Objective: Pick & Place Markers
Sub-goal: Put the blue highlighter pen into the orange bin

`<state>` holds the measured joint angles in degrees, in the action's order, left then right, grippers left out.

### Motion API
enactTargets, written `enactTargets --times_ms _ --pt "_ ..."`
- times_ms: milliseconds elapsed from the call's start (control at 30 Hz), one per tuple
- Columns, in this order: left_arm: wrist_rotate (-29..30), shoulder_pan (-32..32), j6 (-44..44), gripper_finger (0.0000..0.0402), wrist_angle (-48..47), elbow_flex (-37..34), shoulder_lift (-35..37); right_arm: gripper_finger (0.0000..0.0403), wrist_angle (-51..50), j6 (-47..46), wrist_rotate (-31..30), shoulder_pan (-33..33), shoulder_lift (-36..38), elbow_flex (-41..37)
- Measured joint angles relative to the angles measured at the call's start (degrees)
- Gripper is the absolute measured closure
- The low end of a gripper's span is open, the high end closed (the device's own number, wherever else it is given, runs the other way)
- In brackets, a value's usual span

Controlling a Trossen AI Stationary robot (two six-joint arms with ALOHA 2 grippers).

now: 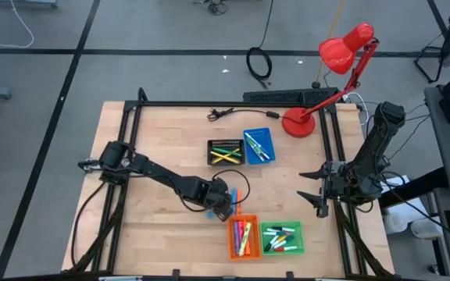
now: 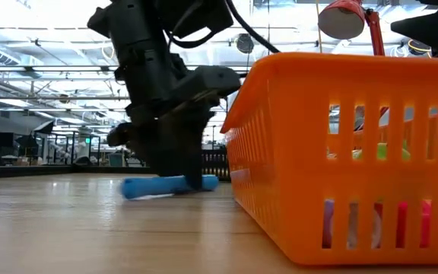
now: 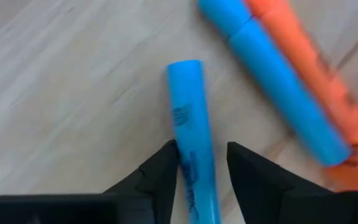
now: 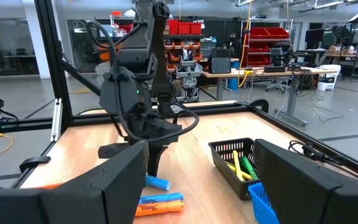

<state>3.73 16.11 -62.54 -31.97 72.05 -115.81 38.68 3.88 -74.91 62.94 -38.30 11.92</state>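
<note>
From above, the pale wooden worktop (image 1: 170, 125) sits in a black frame on a grey floor, with a red lamp (image 1: 342, 55) at its far edge. Four trays hold markers: black (image 1: 226, 152), blue (image 1: 258, 146), orange (image 1: 242, 237) and green (image 1: 281, 238). The left gripper (image 1: 222, 204) is down just beside the orange tray; the right gripper (image 1: 319, 195) waits near the worktop's right edge, fingers spread wide.

At worktop level, a blue marker (image 2: 169, 186) lies flat under the left gripper, beside the orange tray, with a bright workshop behind.

The left wrist view shows narrow fingers (image 3: 160, 177) straddling that blue marker (image 3: 191, 134), whose dark printing is unreadable; another blue marker (image 3: 278, 93) and an orange marker (image 3: 319, 81) lie nearby.

The right wrist view shows red storage bins (image 4: 263, 37) and desks.
</note>
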Motion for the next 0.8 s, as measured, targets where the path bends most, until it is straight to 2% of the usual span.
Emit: enactTargets --times_ms 100,300,500,667,800 --pt "-1.1 0.57 1.07 0.0276 -3.27 -0.02 0.04 0.0124 -0.22 -0.13 0.0 0.0 -0.01 0.0" --pt "0.5 1.88 1.38 0.0338 -4.48 -0.11 0.04 0.0124 -0.24 -0.17 0.0 0.0 0.0 0.0" --pt "3.75 3.98 5.6 0.0341 -3.81 -0.43 1.05 0.0124 -0.19 -0.15 0.0 0.0 0.0 0.0" --pt "9.55 8.44 2.59 0.0341 -4.84 -1.08 6.16 0.0124 -0.11 -0.17 -0.01 0.0 -0.01 0.0" --pt "17.01 13.33 3.25 0.0341 5.14 -0.59 11.68 0.0124 0.14 -0.17 -0.04 0.02 0.0 0.0"
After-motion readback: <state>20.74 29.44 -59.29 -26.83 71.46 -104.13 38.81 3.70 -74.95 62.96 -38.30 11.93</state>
